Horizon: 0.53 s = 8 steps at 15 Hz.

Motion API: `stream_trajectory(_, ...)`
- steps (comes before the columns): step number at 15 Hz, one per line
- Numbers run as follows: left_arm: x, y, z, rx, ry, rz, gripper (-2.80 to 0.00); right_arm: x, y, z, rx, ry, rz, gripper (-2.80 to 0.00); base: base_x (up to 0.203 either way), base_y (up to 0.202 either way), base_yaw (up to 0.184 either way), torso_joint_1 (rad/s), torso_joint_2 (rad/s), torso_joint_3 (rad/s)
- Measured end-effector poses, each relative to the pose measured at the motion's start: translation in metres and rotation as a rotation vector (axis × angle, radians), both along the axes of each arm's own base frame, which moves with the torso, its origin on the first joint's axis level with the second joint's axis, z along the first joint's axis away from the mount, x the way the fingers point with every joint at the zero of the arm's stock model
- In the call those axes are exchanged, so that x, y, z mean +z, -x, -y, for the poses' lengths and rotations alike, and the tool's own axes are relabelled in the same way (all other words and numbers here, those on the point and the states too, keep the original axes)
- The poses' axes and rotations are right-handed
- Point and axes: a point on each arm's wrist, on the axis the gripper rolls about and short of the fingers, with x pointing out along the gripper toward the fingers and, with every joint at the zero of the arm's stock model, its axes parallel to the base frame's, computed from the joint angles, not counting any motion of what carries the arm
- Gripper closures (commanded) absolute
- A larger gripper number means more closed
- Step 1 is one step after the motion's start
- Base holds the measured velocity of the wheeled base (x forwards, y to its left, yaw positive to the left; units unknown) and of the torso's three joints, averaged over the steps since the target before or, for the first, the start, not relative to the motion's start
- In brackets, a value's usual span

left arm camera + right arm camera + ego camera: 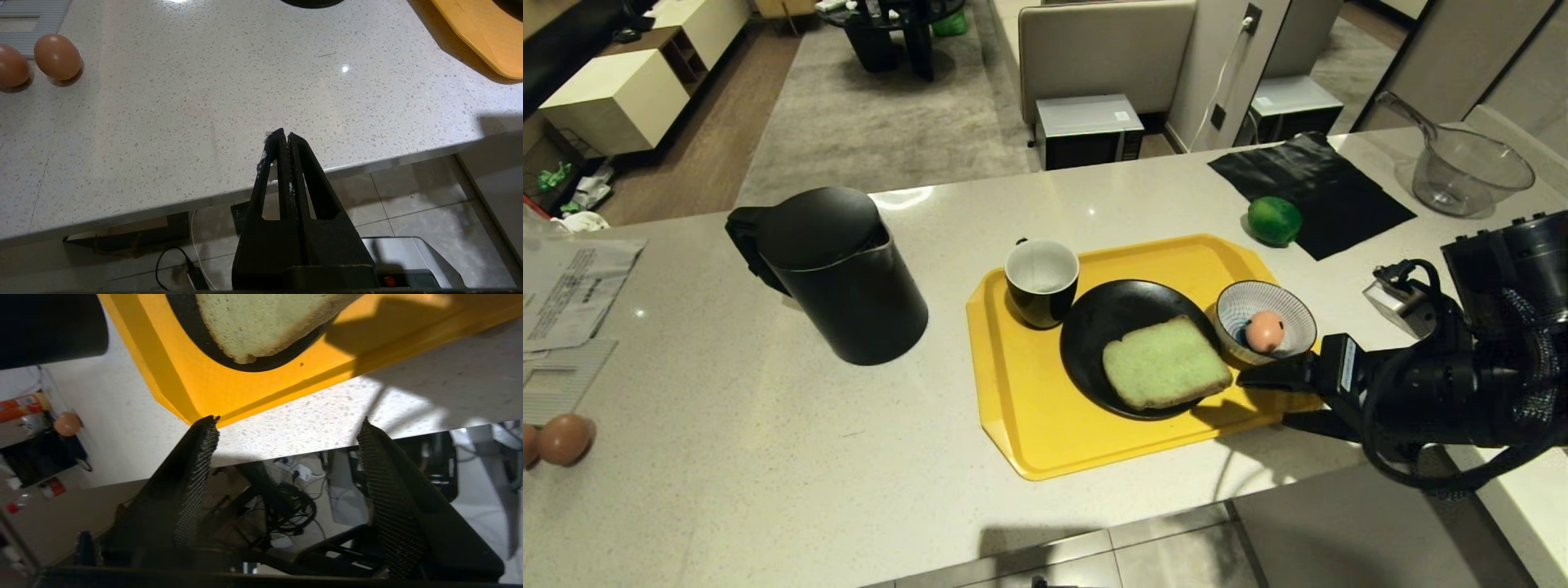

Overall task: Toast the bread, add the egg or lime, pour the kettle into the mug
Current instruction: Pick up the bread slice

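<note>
One bread slice (1166, 363) beside R pincer (1262, 400)

We see a speckled pale stone counter (727, 425) bearing a matte black cylindrical kettle (837, 273) at nine o'clock, a yellow plastic tray (1029, 416) centre, and a glossy green lime (1274, 220) at two.

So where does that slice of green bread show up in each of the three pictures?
Head view: the bread lies on the black plate, centre right.
Left wrist view: not in it.
Right wrist view: its corner shows at the top edge, on the plate.
Shared landmark: the yellow tray, in all three views.
</note>
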Motion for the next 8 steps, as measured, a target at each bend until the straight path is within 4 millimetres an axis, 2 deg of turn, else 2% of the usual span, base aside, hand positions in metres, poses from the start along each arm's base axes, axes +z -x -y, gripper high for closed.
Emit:
stream_trajectory(3, 0.000, 0.000, 0.000, 0.000, 0.000, 0.000, 0.00, -0.004, -0.006, -0.010, 0.001, -0.036, -0.011, -2.80, 0.000, 0.000, 0.000, 0.000, 0.00, 0.000)
stream_trajectory(8, 0.000, 0.000, 0.000, 0.000, 0.001, 0.000, 0.00, -0.017, -0.016, -0.016, 0.002, -0.016, -0.048, -2.80, 0.000, 0.000, 0.000, 0.000, 0.00, 0.000)
